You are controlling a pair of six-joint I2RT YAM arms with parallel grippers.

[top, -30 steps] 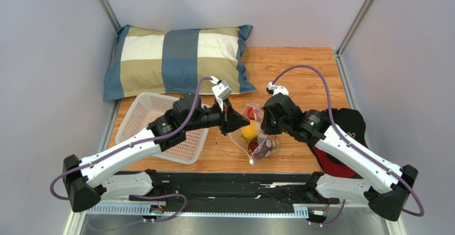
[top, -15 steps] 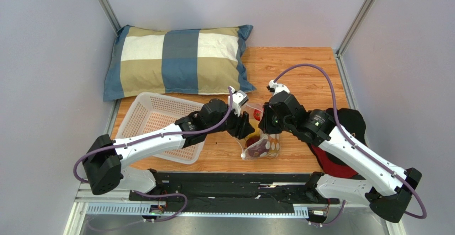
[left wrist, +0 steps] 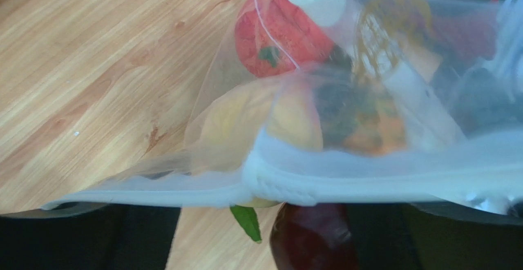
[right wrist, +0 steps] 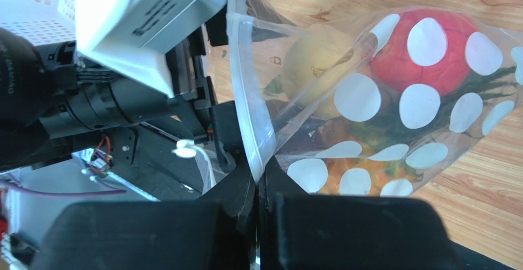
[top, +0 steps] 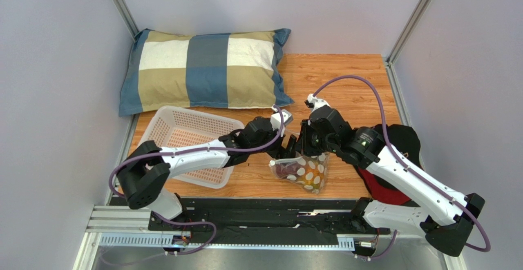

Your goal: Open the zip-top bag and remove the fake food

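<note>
Opening step: right pincer (right wrist: 256,183) clamps the bag (top: 304,171) by its zip strip (right wrist: 248,123); left pincer (top: 285,152) gapes just beside. Next: catch the facing lip, pull apart, free the food (left wrist: 270,34).

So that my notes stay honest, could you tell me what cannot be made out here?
Left gripper: open, but fingertips unclear; tiny in the top view, its fingers hidden behind the zip-top bag in its wrist view.
Zip strip: sealed or parted unclear; blurred in the left wrist view.
Fake food: partly masked by white spots in the right wrist view.
</note>
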